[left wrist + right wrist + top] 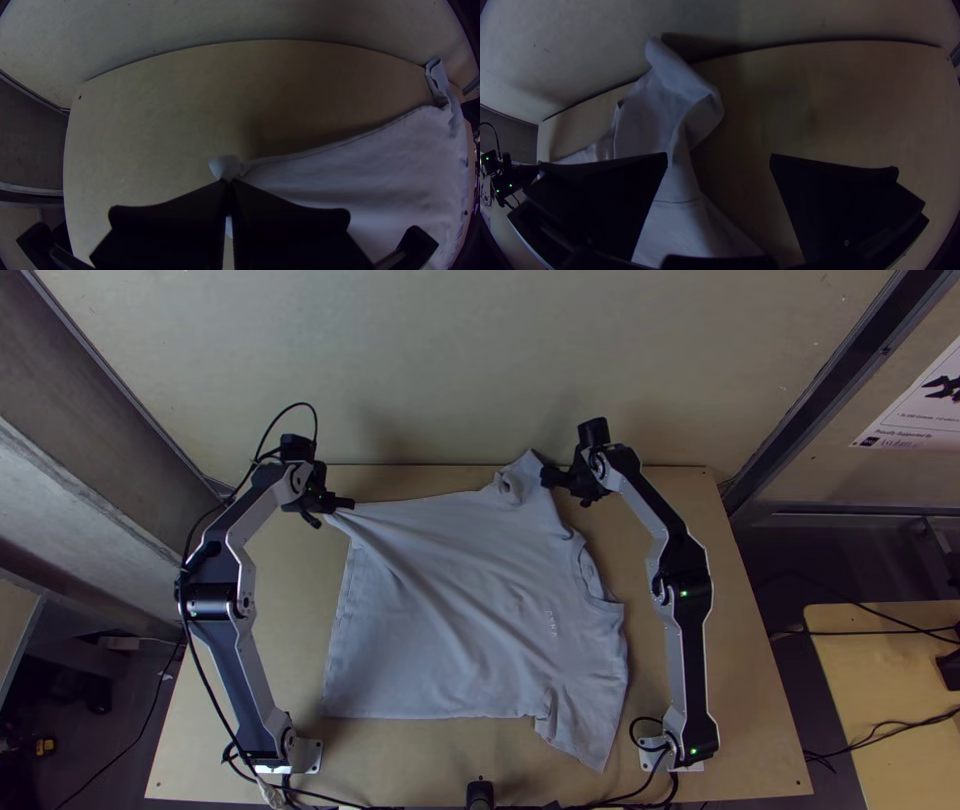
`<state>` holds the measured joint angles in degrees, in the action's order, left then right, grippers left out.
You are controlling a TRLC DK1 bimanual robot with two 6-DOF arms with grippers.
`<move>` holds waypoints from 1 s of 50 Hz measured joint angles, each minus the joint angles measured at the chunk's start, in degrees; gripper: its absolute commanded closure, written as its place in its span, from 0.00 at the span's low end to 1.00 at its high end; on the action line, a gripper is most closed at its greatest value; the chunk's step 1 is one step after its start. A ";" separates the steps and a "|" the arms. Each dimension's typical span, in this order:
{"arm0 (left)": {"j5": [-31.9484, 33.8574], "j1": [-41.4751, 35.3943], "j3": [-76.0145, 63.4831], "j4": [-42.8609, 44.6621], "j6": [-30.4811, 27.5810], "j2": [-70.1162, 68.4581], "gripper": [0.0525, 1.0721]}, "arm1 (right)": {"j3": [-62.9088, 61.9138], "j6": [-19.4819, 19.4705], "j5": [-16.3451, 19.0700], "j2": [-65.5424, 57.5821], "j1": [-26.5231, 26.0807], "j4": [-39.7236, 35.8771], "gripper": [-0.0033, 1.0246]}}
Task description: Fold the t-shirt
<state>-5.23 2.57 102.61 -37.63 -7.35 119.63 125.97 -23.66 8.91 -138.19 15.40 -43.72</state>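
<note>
A light grey t-shirt [450, 610] lies spread with some creases, its neckline facing right and its near sleeve angled toward the table's near edge. My left gripper [347, 505] is at the shirt's far left corner. In the left wrist view the left gripper [228, 182] is shut on that corner of the t-shirt [320, 175], which is pulled into a small bunch. My right gripper [562, 489] is beside the crumpled far sleeve at the table's far edge. In the right wrist view the right gripper [720, 157] stands open, with the folded-over sleeve of the t-shirt [672, 95] between and beyond its fingers.
Bare wooden table [740, 700] shows around the shirt, widest at the right. A pale wall [450, 360] rises just behind the far edge. Black cables [640, 790] run along the near edge by the arms' bases.
</note>
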 measured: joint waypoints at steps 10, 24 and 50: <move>0.00 1.18 -2.95 1.16 -0.68 -1.55 0.98 | 1.40 -0.81 0.15 -0.98 1.44 -0.57 0.22; 0.00 1.29 -3.06 1.51 -0.66 -1.79 0.98 | 4.66 -1.44 0.15 -4.81 2.78 -0.52 0.24; -0.22 -0.72 -3.08 3.28 -0.33 -1.79 0.98 | 5.49 -0.07 0.15 -5.84 3.28 2.32 0.97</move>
<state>-5.45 1.85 99.53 -34.35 -7.68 117.84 131.46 -23.73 9.06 -144.03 18.68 -41.41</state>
